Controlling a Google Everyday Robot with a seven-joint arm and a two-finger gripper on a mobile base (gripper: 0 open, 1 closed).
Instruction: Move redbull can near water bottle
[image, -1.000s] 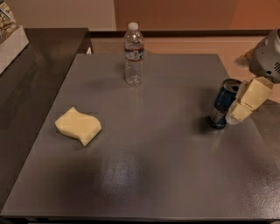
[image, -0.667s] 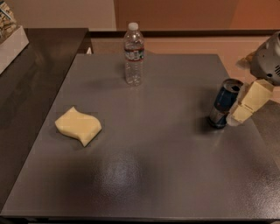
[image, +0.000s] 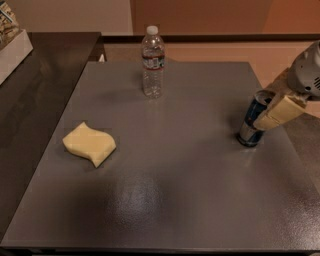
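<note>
The redbull can (image: 249, 129), blue and silver, stands near the right edge of the grey table (image: 175, 190). My gripper (image: 258, 119) reaches in from the right and is closed on the can's upper part. One cream finger (image: 277, 111) lies across the can's near right side; the other is hidden behind the can. The water bottle (image: 152, 62), clear with a white cap and a dark label band, stands upright at the far middle of the table, well to the left of the can.
A yellow sponge (image: 90, 144) lies on the left part of the table. A darker counter (image: 35, 90) adjoins the table on the left, with a white box (image: 11, 45) at its far corner. The table's right edge is just beyond the can.
My gripper has closed, so its finger now overlaps the can instead of standing beside it. The can, bottle and sponge have not moved.
</note>
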